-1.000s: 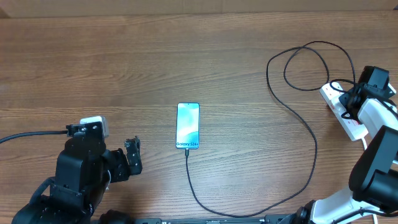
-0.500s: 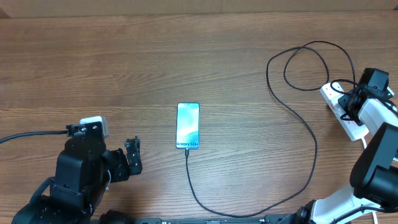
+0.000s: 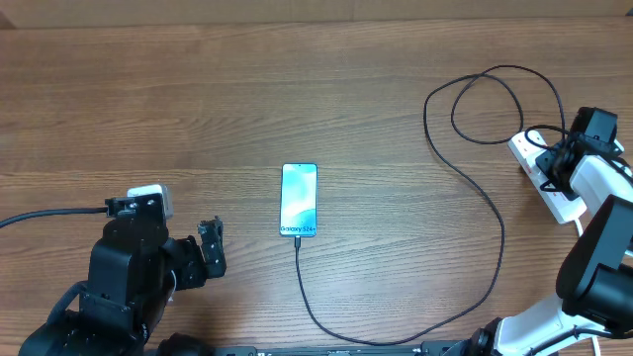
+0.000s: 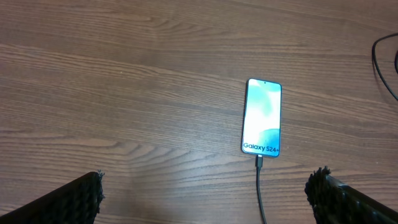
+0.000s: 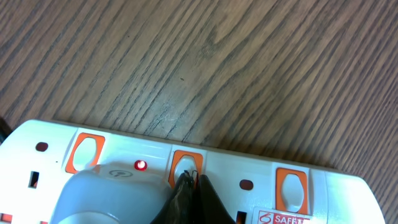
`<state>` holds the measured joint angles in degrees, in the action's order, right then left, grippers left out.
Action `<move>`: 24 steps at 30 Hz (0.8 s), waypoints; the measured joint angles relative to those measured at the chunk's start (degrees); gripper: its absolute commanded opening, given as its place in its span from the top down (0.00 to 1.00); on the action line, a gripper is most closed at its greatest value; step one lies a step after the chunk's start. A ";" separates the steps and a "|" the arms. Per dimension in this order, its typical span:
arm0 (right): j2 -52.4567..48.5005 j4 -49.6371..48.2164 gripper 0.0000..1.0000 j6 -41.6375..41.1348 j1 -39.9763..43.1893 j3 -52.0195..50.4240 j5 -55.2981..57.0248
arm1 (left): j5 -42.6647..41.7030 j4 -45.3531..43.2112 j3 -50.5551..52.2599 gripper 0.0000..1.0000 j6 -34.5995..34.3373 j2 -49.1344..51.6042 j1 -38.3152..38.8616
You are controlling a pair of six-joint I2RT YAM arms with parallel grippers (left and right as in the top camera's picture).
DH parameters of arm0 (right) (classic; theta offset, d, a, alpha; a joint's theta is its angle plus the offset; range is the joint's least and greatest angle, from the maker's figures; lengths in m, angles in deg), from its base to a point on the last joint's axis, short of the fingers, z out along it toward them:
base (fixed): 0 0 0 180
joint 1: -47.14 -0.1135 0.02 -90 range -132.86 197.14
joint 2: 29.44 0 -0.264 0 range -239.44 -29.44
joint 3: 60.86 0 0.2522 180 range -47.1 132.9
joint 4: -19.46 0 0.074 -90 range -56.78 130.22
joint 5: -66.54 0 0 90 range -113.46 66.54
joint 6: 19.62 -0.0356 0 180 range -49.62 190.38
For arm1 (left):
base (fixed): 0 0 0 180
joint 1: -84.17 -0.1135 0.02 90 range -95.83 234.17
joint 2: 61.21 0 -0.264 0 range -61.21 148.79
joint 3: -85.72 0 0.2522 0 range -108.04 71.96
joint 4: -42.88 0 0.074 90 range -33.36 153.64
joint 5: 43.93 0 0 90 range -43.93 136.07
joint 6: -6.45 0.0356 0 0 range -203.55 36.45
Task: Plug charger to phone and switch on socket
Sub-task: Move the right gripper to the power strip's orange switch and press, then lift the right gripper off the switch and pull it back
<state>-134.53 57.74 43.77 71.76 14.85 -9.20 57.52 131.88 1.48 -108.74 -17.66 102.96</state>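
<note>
The phone [image 3: 299, 200] lies screen up at the table's middle, and it also shows in the left wrist view [image 4: 262, 116]. The thin black charger cable [image 3: 493, 213] runs from the phone's near end in a long loop to the white socket strip [image 3: 539, 170] at the right edge. My left gripper [image 4: 202, 193] is open and empty, high above the table, left of the phone. My right gripper [image 5: 191, 185] is shut, its tips pressed on an orange-framed switch [image 5: 186, 165] of the socket strip [image 5: 348, 193]. A red light [image 5: 141, 165] glows beside a white plug body [image 5: 106, 196].
The cable's loop [image 3: 490, 104] lies on the table left of the strip. Two more orange-framed switches [image 5: 85, 152] flank the pressed one. A black robot cable [image 3: 49, 215] trails off the left edge.
</note>
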 measured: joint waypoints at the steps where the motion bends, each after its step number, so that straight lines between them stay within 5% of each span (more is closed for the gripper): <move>1: 0.00 0.20 0.96 0.02 -0.07 0.04 0.09 | 0.00 -0.02 0.00 0.00 0.00 0.00 0.00; 24: 3.96 18.73 0.96 -12.57 -4.87 0.24 -3.78 | 4.22 -0.17 0.00 0.00 0.00 0.00 0.00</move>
<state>-130.58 76.47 31.20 66.89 15.10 -12.98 61.73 131.70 1.48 -108.74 -17.66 102.96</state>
